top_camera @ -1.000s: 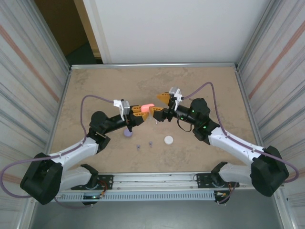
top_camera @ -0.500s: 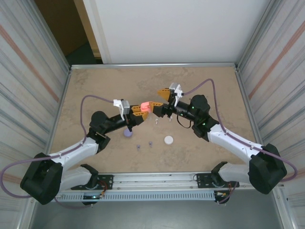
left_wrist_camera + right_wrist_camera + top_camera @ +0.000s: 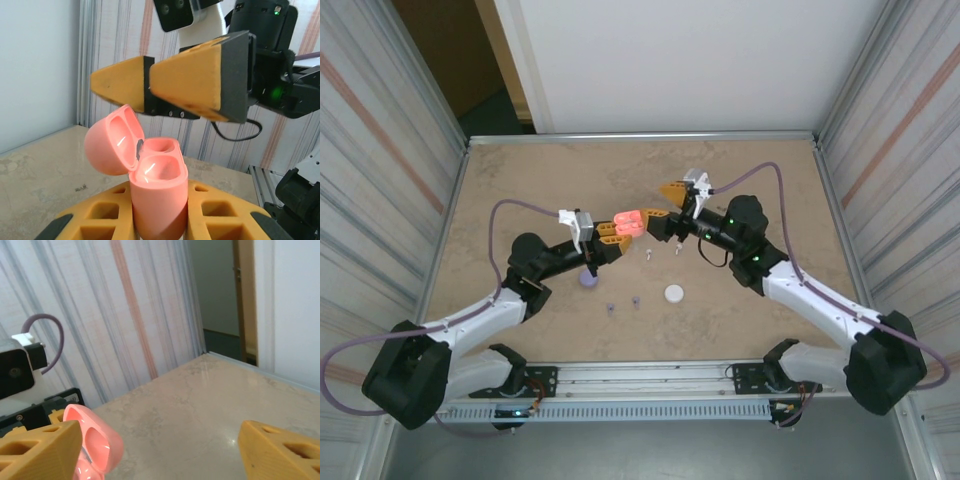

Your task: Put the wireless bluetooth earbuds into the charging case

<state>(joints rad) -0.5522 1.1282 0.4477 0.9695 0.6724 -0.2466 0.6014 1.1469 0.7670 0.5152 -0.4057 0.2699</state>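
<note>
At left gripper (image 3: pixel 613 231), jaws clamped on pink case (image 3: pixel 159 197), lid flipped open and wells bare, held off the surface (image 3: pixel 520 180) ready for loading; right gripper (image 3: pixel 663 201) jaws wide and empty beside the lid; specks below, probably earbuds (image 3: pixel 635 301), lie on the surface.

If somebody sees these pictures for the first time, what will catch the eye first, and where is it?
The bright pink charging case stands out first: the left gripper holds it above the middle of the table, its lid flipped open and both wells looking empty. Right beside it the right gripper hangs with its orange jaws wide open. Below them on the table lie a purple case and a white case.
</note>
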